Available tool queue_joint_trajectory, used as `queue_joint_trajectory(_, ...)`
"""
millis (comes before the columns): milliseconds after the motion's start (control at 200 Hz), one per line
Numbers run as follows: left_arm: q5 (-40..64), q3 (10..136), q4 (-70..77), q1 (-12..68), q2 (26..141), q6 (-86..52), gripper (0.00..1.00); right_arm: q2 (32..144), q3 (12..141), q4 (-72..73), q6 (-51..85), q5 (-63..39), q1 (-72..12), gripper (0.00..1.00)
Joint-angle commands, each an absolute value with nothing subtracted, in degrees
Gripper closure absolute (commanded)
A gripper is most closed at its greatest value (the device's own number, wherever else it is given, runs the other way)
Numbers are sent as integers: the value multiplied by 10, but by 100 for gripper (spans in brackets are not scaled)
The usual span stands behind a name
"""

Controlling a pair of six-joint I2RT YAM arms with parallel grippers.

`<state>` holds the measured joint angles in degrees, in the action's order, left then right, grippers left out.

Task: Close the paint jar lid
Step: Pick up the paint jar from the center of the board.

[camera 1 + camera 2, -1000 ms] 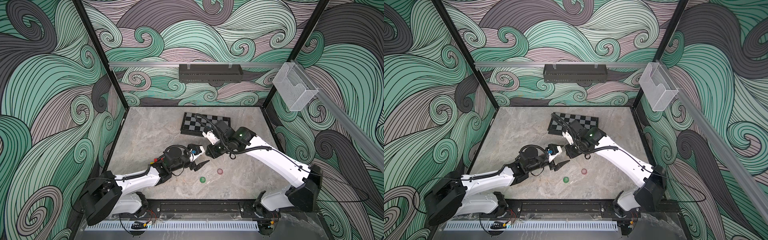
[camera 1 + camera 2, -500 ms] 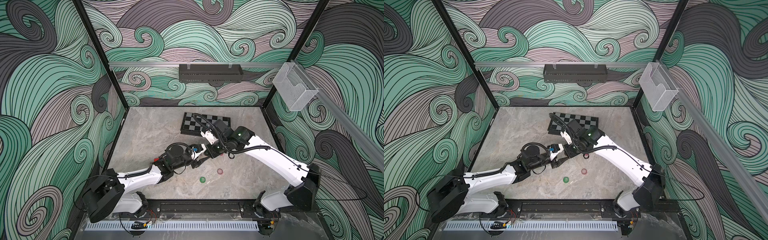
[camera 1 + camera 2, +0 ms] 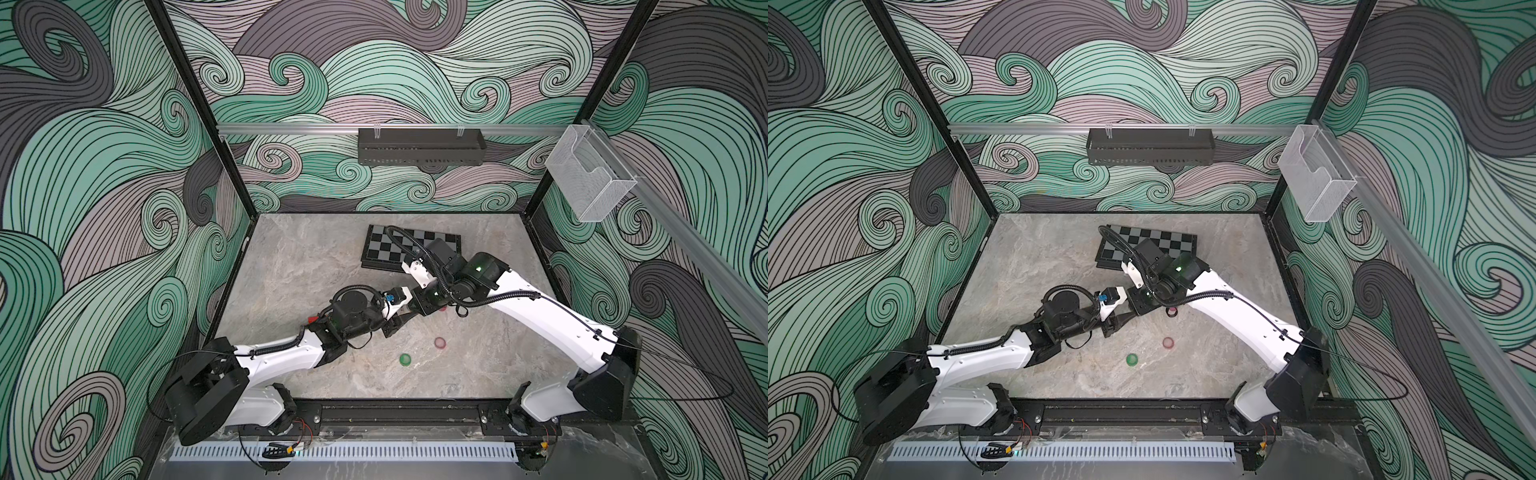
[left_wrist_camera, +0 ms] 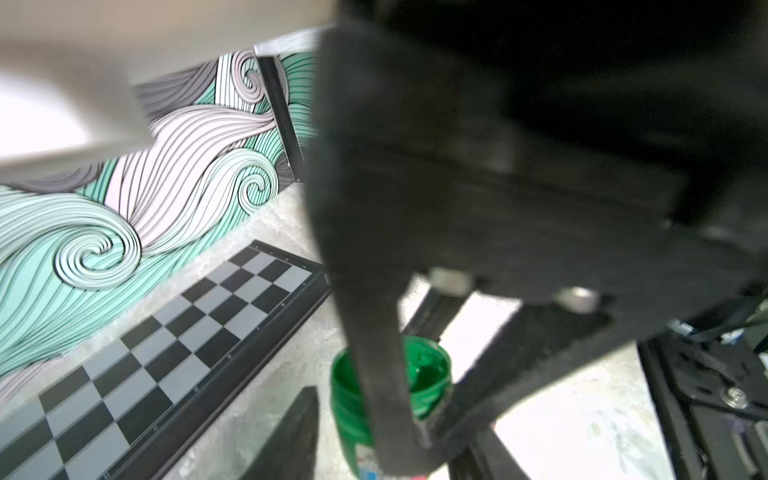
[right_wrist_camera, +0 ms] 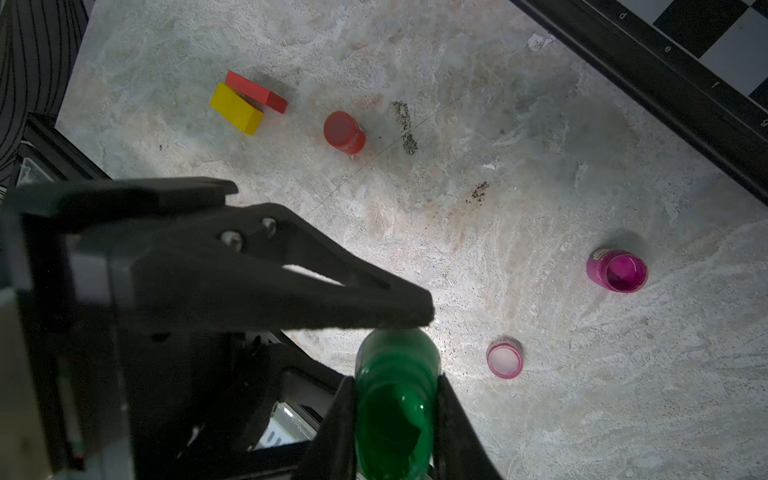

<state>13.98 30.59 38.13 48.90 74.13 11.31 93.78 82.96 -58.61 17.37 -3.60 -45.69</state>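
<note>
An open green paint jar (image 5: 395,415) hangs above the table, and my right gripper (image 5: 395,399) is shut on its body. Green paint shows inside the jar (image 4: 428,374) in the left wrist view. My left gripper (image 4: 390,415) is open, with one finger (image 4: 301,436) a little apart from the jar's side and the other partly hidden. Both grippers meet mid-table in both top views, the left gripper (image 3: 390,326) against the right gripper (image 3: 405,316). The green lid (image 3: 404,359) lies flat on the table nearer the front.
A pink lid (image 3: 439,342) lies beside the green one. An open pink jar (image 5: 617,271), a closed red jar (image 5: 343,132), and a yellow block (image 5: 237,109) with a red block (image 5: 257,92) stand on the table. A chessboard (image 3: 382,249) lies at the back.
My left gripper has moved in to the jar held by the right gripper, and its jaws have narrowed round it. The right arm shifted slightly toward the left arm.
</note>
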Motion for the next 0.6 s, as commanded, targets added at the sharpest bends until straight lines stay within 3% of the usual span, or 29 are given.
queue_joint_trajectory(0, 136, 311, 390, 491, 730, 109, 59, 952, 848, -572, 186, -47, -461, 74)
queue_joint_trajectory(170, 140, 311, 391, 491, 731, 106, 61, 952, 847, -567, 191, -47, -461, 74)
queue_joint_trajectory(320, 142, 312, 390, 491, 732, 106, 73, 953, 846, -563, 193, -49, -461, 74)
queue_joint_trajectory(515, 138, 313, 381, 491, 728, 111, 84, 944, 850, -552, 194, -49, -461, 67)
queue_joint_trajectory(595, 133, 309, 386, 491, 726, 110, 85, 941, 855, -550, 194, -48, -459, 57)
